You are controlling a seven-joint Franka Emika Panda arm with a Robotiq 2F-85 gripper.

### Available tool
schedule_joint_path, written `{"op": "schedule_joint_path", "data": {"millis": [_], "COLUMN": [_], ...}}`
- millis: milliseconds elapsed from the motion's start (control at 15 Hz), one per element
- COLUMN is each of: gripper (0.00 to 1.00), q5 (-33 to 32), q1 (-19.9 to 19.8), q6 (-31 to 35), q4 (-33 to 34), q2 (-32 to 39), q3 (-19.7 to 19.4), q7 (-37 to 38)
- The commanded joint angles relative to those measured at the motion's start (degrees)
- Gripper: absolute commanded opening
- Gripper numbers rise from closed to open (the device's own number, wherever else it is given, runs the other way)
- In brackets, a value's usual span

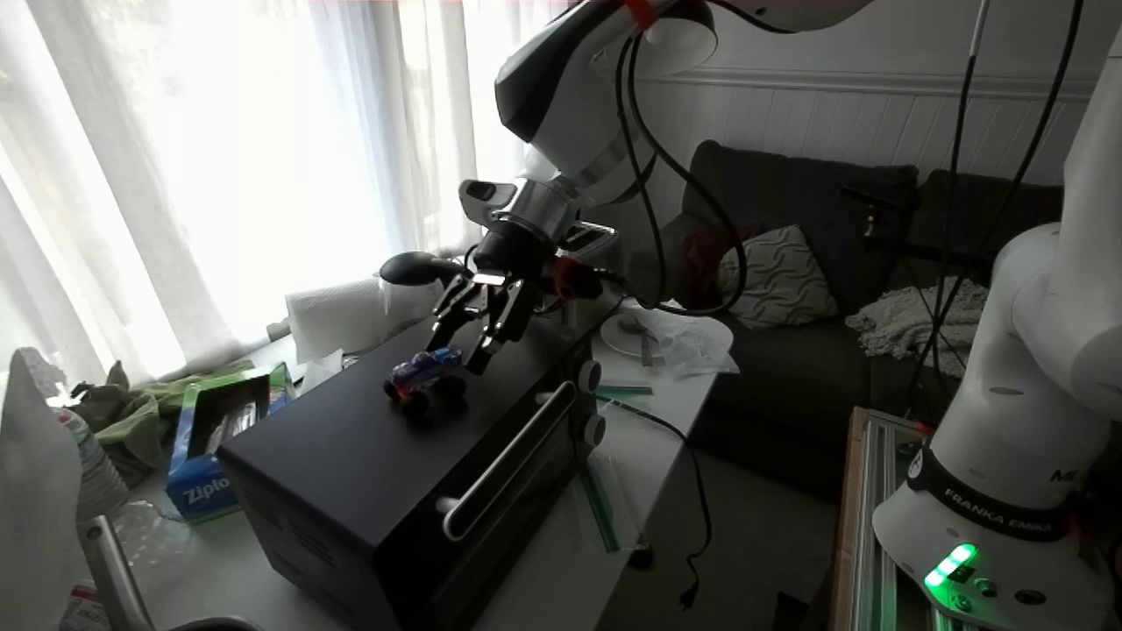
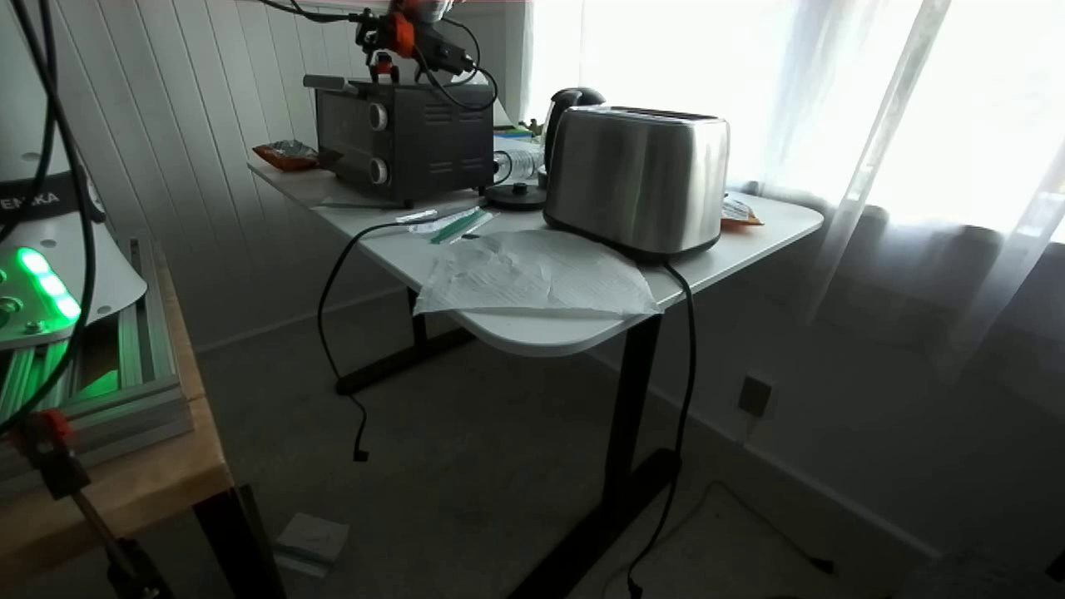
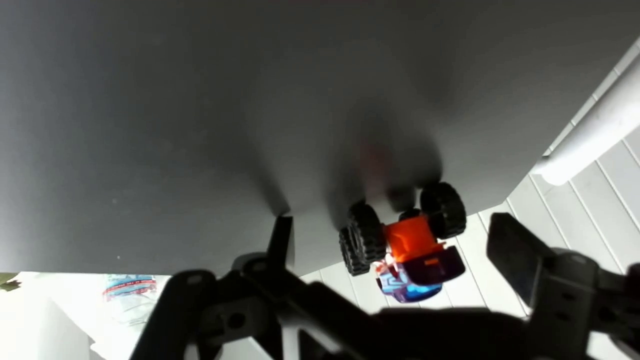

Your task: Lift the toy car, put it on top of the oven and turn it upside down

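Fingers (image 3: 515,255) spread wide, apart from toy car (image 3: 410,240), which stands upright on oven (image 1: 368,456)

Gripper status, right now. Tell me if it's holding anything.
Gripper: open, holding nothing; in the wrist view the toy car shows between its jaws, with a gap on either side.

A dark sofa (image 1: 815,377), patterned cushion (image 1: 783,276), sheer curtains (image 1: 355,131) and silver toaster (image 2: 636,179) point to a home.
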Motion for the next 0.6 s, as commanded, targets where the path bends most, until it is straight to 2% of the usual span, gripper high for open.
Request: {"op": "schedule_joint_path", "data": {"millis": [0,67,533], "gripper": [0.73,0.68,0.17], "q5": [2.56,3.20,6.12], "q1": [-0.13,-0.21,-0.29], "q6": [-0.69,-0.65,-0.18], "q4": [-2.24,-2.34,-2.94], "q2": [-1.77,-1.97,-2.76], "q3": [-0.38,-0.46,-1.17], "q7": [-2.20,-2.50,-4.50]}}
